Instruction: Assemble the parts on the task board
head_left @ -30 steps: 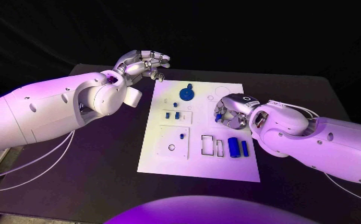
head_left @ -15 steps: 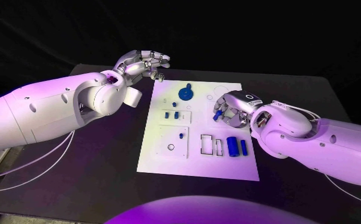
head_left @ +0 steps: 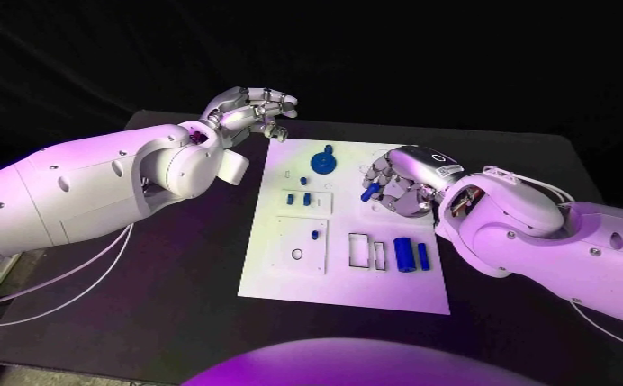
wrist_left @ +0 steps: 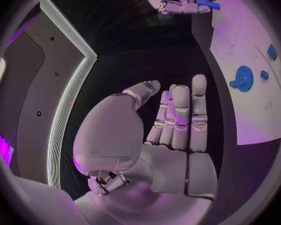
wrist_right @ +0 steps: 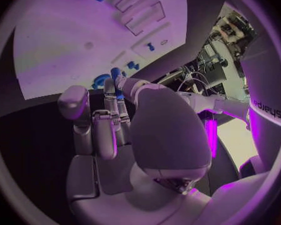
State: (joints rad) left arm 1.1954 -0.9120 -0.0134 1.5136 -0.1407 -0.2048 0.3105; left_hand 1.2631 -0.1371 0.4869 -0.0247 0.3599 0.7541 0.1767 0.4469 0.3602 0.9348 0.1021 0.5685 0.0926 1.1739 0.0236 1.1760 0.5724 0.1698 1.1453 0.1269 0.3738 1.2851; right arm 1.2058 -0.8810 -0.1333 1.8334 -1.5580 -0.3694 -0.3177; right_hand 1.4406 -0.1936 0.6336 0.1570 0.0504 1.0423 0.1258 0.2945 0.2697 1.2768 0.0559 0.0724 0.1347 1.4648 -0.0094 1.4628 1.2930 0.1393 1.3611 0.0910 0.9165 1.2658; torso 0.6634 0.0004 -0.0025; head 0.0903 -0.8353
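Observation:
The white task board [head_left: 340, 285] lies in the middle of the black table. My right hand [head_left: 405, 181] hovers over the board's far right part and pinches a small blue peg [head_left: 369, 191] between thumb and fingertips; the peg [wrist_right: 117, 76] also shows at the fingertips in the right wrist view. A blue round disc [head_left: 322, 163] sits near the board's far edge. Two small blue pieces [head_left: 297, 197] stand in a raised block, and two blue cylinders [head_left: 410, 254] lie at the right. My left hand [head_left: 249, 111] hangs beyond the board's far left corner, fingers partly curled and holding nothing [wrist_left: 178, 120].
A square plate with a round hole [head_left: 299, 244] and two narrow rectangular slots [head_left: 364, 251] take up the board's near half. The black table [head_left: 169, 296] spreads on both sides of the board. My left forearm [head_left: 117, 179] stretches over the table's left side.
My right hand has risen and moved a little toward the board's far edge with the blue peg still pinched. The left hand has barely moved.

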